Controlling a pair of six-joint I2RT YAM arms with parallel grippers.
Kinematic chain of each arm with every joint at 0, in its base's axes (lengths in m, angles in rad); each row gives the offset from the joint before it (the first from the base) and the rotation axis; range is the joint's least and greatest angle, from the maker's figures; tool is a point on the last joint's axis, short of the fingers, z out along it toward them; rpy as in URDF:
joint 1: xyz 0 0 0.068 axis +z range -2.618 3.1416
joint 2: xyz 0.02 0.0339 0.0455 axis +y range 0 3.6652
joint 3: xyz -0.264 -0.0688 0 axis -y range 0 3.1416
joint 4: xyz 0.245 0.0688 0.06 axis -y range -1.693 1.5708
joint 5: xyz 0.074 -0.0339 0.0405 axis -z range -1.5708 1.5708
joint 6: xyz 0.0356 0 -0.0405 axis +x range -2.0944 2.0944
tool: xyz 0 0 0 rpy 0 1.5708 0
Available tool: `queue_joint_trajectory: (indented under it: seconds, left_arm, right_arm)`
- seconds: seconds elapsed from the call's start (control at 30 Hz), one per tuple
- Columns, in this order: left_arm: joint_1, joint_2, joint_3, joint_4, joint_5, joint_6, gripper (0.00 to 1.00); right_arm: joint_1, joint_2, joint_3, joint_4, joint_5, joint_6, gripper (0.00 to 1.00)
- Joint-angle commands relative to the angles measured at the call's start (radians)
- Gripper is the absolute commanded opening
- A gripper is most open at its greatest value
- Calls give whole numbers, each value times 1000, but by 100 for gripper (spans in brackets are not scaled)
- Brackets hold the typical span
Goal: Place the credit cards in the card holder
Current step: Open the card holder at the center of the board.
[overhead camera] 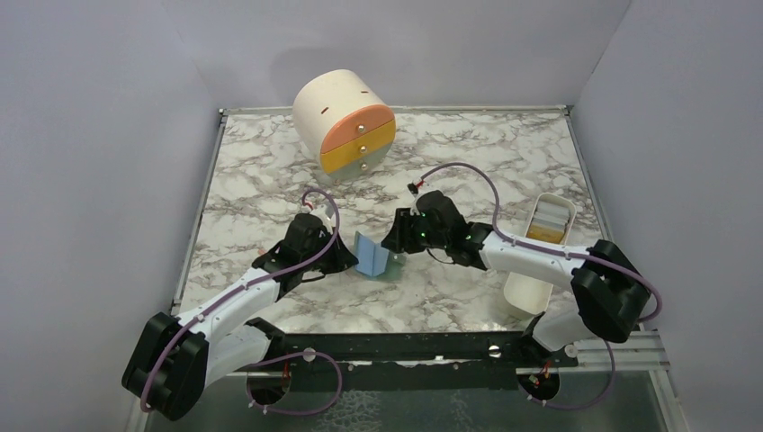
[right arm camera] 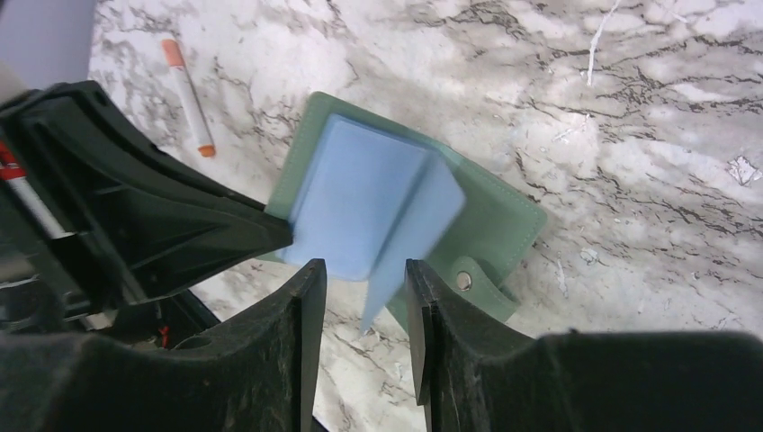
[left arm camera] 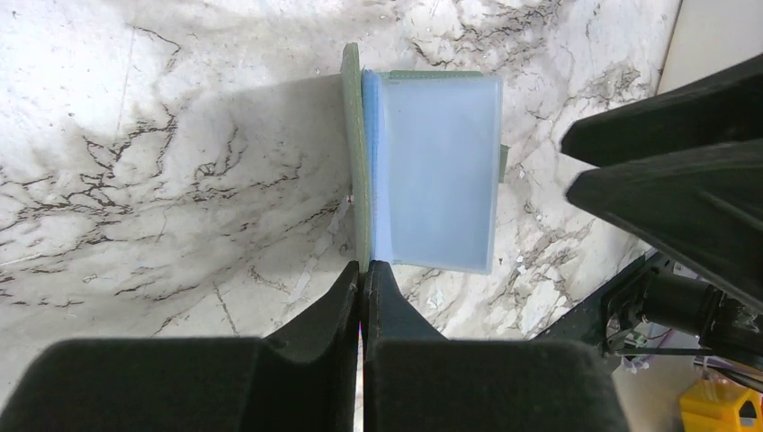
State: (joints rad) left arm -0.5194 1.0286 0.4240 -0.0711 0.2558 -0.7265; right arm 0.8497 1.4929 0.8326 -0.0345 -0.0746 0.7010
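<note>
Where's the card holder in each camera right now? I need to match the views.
Top external: card holder just below centre.
Left wrist: card holder upper centre, green cover edge-on.
Right wrist: card holder centre, opened out.
Shared landmark: left gripper clamped on its green cover.

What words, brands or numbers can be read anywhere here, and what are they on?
No text can be read in any view.
card holder: plain green cover and pale blue sleeves, no print.
cards in the white tray: too small to read.
pen: no legible marking.
drawer cylinder: blank.
</note>
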Motion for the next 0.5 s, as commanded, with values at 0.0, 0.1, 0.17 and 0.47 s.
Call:
queue_joint_trajectory:
  seconds: [0.0, 0.1, 0.17, 0.47]
  left_arm:
    - [-2, -5, -7, -1, -25, -4, 0]
    - [-2, -9, -10, 20, -12, -14, 0]
    - [-3, -7, -9, 24, -5, -17, 0]
    - [-2, 7, -24, 26, -22, -39, 0]
  right_arm:
    - [6, -39, 3, -4, 5, -6, 39]
    - [10, -19, 13, 33, -46, 1, 39]
    - [20, 4, 31, 34, -51, 1, 39]
    - [31, 155, 76, 19, -41, -25, 31]
